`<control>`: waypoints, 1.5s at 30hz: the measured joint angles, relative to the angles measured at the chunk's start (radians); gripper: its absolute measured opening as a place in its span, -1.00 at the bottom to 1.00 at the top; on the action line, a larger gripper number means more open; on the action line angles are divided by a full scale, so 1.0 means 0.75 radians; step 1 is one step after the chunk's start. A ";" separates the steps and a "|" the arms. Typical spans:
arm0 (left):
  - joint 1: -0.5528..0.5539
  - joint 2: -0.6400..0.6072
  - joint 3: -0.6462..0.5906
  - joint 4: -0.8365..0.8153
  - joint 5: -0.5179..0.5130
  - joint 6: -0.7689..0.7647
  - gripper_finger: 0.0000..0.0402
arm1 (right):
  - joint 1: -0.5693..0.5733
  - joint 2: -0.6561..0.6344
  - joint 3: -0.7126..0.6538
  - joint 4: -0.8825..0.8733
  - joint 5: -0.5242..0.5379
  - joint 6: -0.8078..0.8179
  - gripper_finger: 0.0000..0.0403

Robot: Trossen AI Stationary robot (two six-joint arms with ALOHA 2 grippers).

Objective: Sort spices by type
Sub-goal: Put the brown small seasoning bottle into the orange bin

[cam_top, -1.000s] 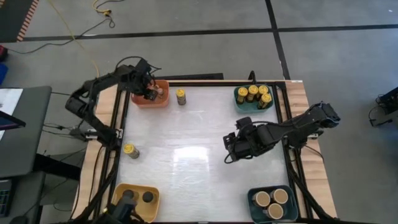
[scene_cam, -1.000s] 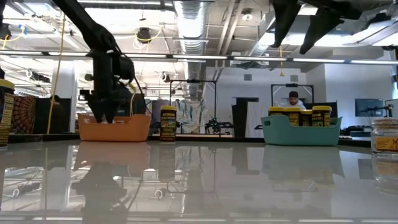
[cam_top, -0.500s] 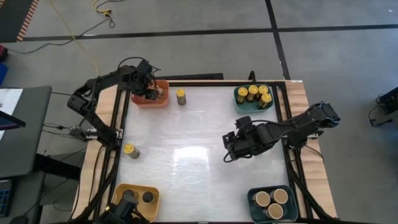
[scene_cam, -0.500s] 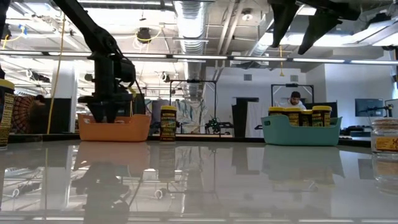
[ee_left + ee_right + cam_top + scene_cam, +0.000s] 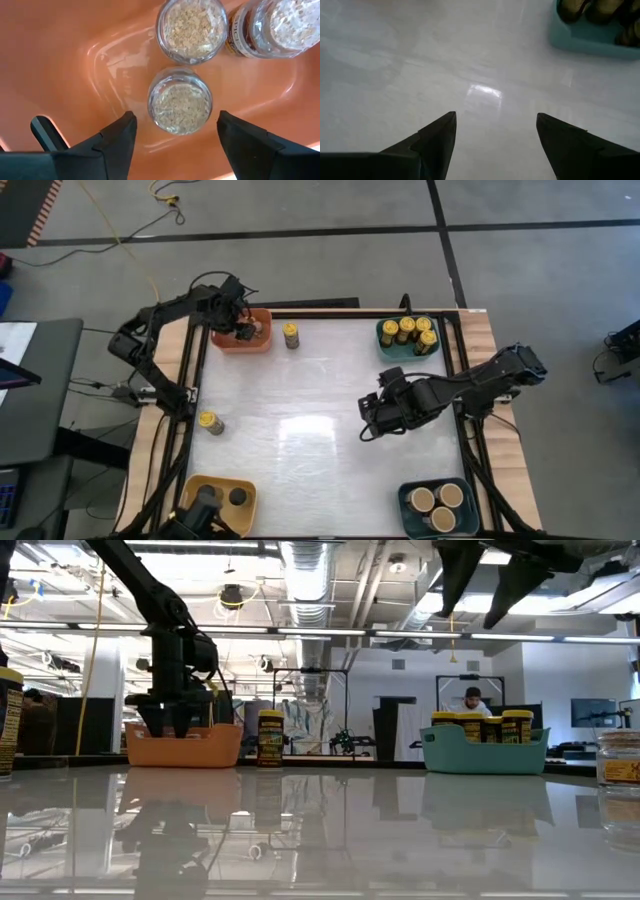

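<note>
The left gripper (image 5: 175,132) has spread its fingers apart, freeing the jar (image 5: 180,101) now standing between them in the orange bin (image 5: 60,60); the right gripper (image 5: 495,135) hangs open, unmoved.

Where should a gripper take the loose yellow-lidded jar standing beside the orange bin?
Grip the yellow-lidded jar across its round body just below the lid, coming straight down. It stands upright, clear of the orange bin, so fingers fit on both sides.

Orange bin (image 5: 243,340), two teal bins (image 5: 390,346) (image 5: 408,498), yellow bin (image 5: 198,487)
</note>
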 joint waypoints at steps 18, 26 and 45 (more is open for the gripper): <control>-0.112 -0.526 0.000 0.045 0.000 -0.034 0.34 | -0.260 -0.012 -0.030 -0.296 -0.539 -0.221 0.50; -0.402 -0.777 -0.056 0.263 0.005 -0.094 0.33 | -0.311 -0.170 -0.437 0.001 -0.670 -0.514 0.50; -1.088 -0.802 -0.060 0.482 -0.306 -0.302 0.33 | -0.249 -0.328 -0.767 0.207 -0.817 -1.179 0.50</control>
